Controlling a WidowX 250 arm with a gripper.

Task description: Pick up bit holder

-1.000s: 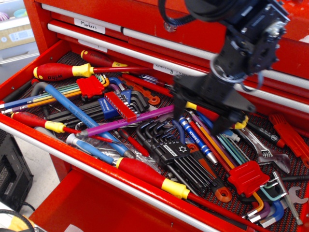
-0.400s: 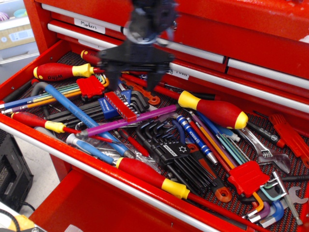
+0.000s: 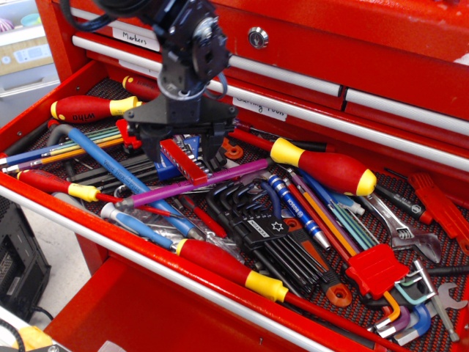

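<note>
The bit holder [image 3: 185, 161] lies in the open drawer [image 3: 29, 117] atop the hex keys, its long axis running from upper left to lower right. The gripper [image 3: 182, 155], jaws spread, now straddles its upper end, having dropped lower and shifted left since a moment ago.

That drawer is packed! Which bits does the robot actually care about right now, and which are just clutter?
In the job:
- red bit holder
- claw, open, straddling it

Just lying about:
- blue clip of hex keys
- purple-handled tool
- big red screwdriver
- adjustable wrench
</note>
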